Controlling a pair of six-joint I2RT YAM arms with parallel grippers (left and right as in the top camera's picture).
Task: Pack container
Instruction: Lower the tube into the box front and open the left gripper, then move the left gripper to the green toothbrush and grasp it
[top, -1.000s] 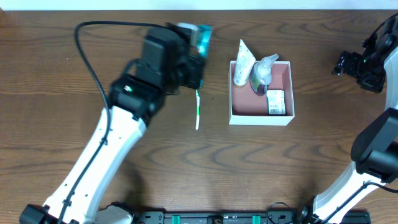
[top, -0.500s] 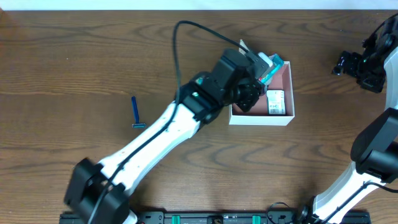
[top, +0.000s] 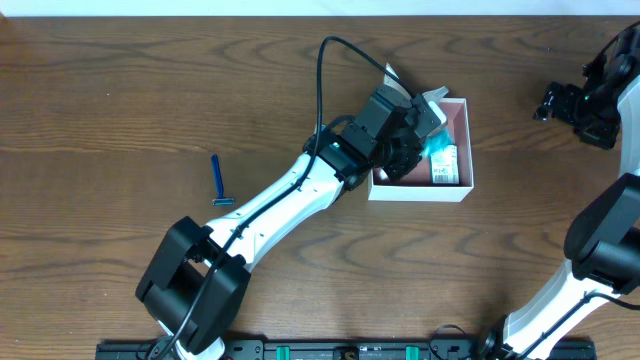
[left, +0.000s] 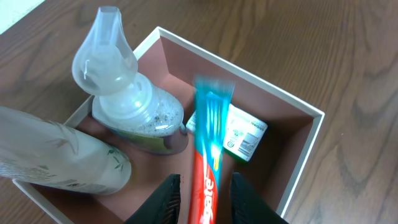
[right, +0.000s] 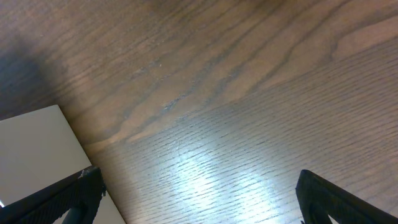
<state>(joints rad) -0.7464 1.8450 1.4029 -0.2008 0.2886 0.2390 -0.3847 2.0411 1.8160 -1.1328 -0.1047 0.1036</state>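
Note:
The container (top: 420, 193), a shallow white-walled box with a pink inside (left: 249, 78), sits right of the table's middle. In it are a clear pump bottle (left: 124, 99), a white tube (left: 56, 155) leaning over the back wall and a green-and-white soap packet (left: 245, 134). My left gripper (top: 425, 135) hangs over the box. A red and teal toothpaste tube (left: 208, 143), blurred, points down into the box between the fingers of my left gripper (left: 207, 199), with a gap on each side of it. My right gripper (right: 199, 193) stands wide open over bare wood at the far right (top: 560, 102).
A blue razor (top: 217, 180) lies on the wood table well left of the box. The left arm stretches diagonally from the front left to the box. A white flat surface (right: 31, 143) shows at the left of the right wrist view.
My left arm swung right from the far middle of the table, carrying the toothpaste tube over the box. Its jaws have parted from the tube. The right arm stayed still.

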